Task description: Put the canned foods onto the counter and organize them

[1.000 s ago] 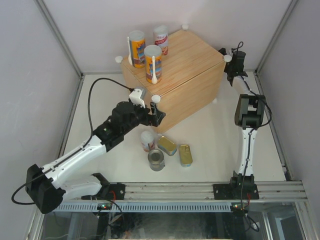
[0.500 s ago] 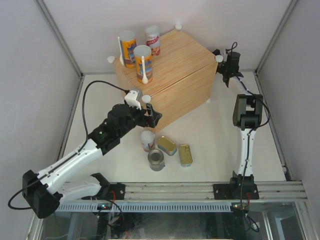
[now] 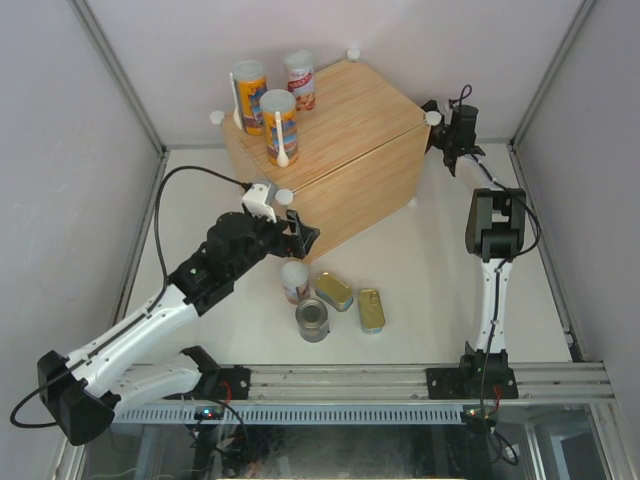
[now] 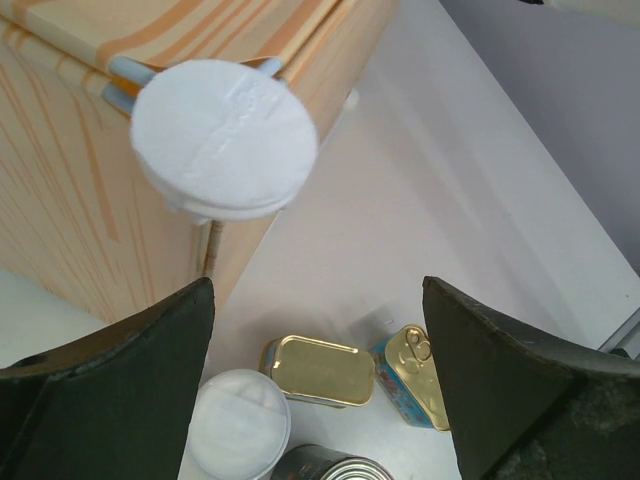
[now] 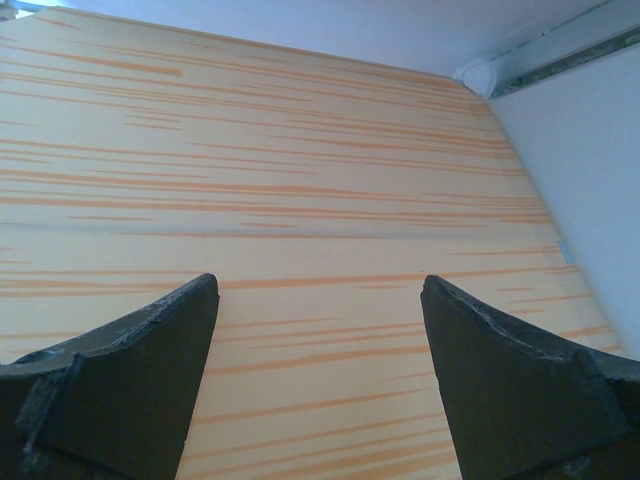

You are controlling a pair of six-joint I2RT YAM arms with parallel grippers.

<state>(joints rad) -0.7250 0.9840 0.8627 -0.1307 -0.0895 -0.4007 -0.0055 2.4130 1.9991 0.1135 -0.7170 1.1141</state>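
Observation:
The wood-grain counter [image 3: 350,120] stands at the back centre. On its far left corner stand two orange-blue tubes [image 3: 250,97] [image 3: 280,127] with white spoons and one white-red tube [image 3: 300,80]. On the table in front lie a second white-red tube [image 3: 294,281], a grey can [image 3: 313,321] and two gold tins [image 3: 335,291] [image 3: 371,310]. My left gripper [image 3: 300,235] is open and empty at the counter's near corner cap [image 4: 224,138], above the second white-red tube. My right gripper [image 3: 442,135] is open and empty against the counter's right face [image 5: 300,180].
Grey walls and metal frame posts close in the table at the back and both sides. A rail [image 3: 400,380] runs along the near edge by the arm bases. The left arm's black cable [image 3: 175,190] loops over the table left of the counter.
The counter, with its three tubes, has slid left and a little away. Both grippers have moved left with it. The cans on the table have not moved.

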